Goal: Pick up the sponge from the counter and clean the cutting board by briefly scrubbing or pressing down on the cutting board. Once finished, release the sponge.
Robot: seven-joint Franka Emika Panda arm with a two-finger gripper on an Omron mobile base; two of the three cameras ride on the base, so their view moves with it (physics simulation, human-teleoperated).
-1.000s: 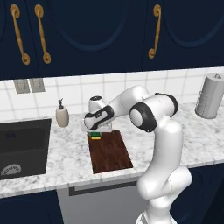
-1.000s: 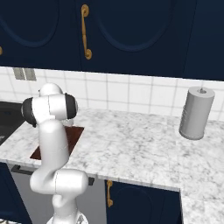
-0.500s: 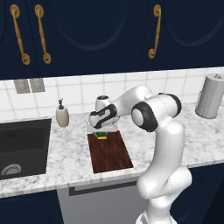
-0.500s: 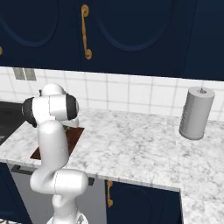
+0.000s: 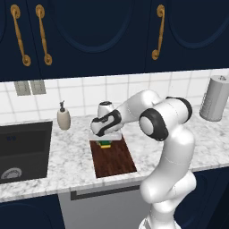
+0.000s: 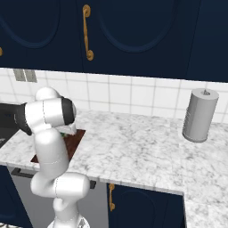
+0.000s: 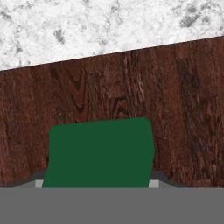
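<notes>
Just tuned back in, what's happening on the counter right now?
The white arm's two-finger gripper holds the small green-topped, yellow-based sponge at the far end of the dark reddish-brown wooden cutting board, which lies on the speckled marble counter. The hand view looks down on the sponge's green top over the wood grain. Whether it is pressing on the board cannot be told.

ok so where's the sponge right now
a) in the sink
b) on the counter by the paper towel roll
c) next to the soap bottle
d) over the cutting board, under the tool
d: the sponge sits at the board's far end, right beneath the tool; the hand view shows its green top over wood grain.
</notes>
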